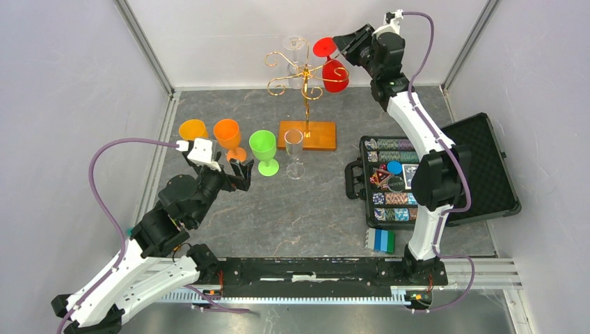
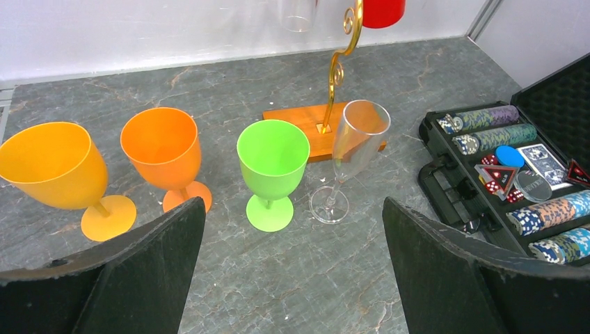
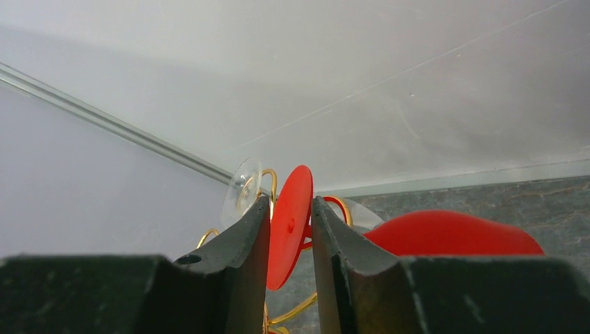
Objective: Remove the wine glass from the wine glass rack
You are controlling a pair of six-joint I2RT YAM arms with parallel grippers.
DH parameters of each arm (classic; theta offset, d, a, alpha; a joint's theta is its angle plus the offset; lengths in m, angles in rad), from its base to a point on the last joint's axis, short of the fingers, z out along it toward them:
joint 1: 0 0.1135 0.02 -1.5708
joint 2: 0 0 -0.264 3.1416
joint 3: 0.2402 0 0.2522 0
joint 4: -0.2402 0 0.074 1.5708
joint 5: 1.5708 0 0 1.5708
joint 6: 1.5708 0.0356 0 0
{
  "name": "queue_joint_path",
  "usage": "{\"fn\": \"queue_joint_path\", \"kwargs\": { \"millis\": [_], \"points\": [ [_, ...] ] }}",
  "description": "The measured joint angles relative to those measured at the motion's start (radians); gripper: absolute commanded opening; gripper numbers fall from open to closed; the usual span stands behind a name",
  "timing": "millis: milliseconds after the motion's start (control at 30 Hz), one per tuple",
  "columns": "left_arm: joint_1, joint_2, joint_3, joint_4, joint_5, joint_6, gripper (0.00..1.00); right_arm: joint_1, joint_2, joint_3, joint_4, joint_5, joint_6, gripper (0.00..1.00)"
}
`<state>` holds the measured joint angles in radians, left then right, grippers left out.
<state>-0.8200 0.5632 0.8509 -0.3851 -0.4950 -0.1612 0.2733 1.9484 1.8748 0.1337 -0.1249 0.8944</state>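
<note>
A red wine glass (image 1: pixel 335 75) hangs upside down from the gold wine glass rack (image 1: pixel 306 76), its round foot (image 1: pixel 321 47) on top of a scroll arm. My right gripper (image 1: pixel 339 43) is up at that foot. In the right wrist view its fingers (image 3: pixel 289 205) stand narrowly apart on either side of the red foot (image 3: pixel 291 223), the disc tilted between them, not pressed flat. The red bowl (image 3: pixel 452 233) shows to the right. A clear glass (image 1: pixel 295 45) also hangs on the rack. My left gripper (image 1: pixel 243 170) is wide open and holds nothing, high over the table.
Yellow (image 1: pixel 193 129), orange (image 1: pixel 227 132) and green (image 1: pixel 263 146) goblets and a clear flute (image 1: pixel 294 142) stand in a row before the rack's orange-brown base (image 1: pixel 316 136). An open poker chip case (image 1: pixel 417 174) lies at the right. A blue box (image 1: pixel 383 240) sits near the right arm's base.
</note>
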Motion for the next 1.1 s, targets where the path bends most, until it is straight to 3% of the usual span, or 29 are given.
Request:
{"fn": "queue_joint_path", "kwargs": {
  "millis": [233, 433, 667, 867, 1100],
  "points": [
    [0.000, 0.000, 0.000, 0.000, 0.000, 0.000, 1.00, 0.000, 0.021, 0.033, -0.066, -0.014, 0.060, 0.36],
    [0.000, 0.000, 0.000, 0.000, 0.000, 0.000, 1.00, 0.000, 0.026, 0.048, -0.093, -0.016, 0.090, 0.26],
    [0.000, -0.002, -0.001, 0.000, 0.000, 0.000, 1.00, 0.000, 0.050, 0.084, -0.114, -0.017, 0.144, 0.26],
    [0.000, -0.002, -0.002, 0.000, 0.000, 0.000, 1.00, 0.000, 0.056, 0.089, -0.126, -0.021, 0.168, 0.00],
    [0.000, -0.003, -0.002, 0.000, 0.000, 0.000, 1.00, 0.000, 0.016, -0.018, -0.026, 0.008, 0.216, 0.00]
  ]
}}
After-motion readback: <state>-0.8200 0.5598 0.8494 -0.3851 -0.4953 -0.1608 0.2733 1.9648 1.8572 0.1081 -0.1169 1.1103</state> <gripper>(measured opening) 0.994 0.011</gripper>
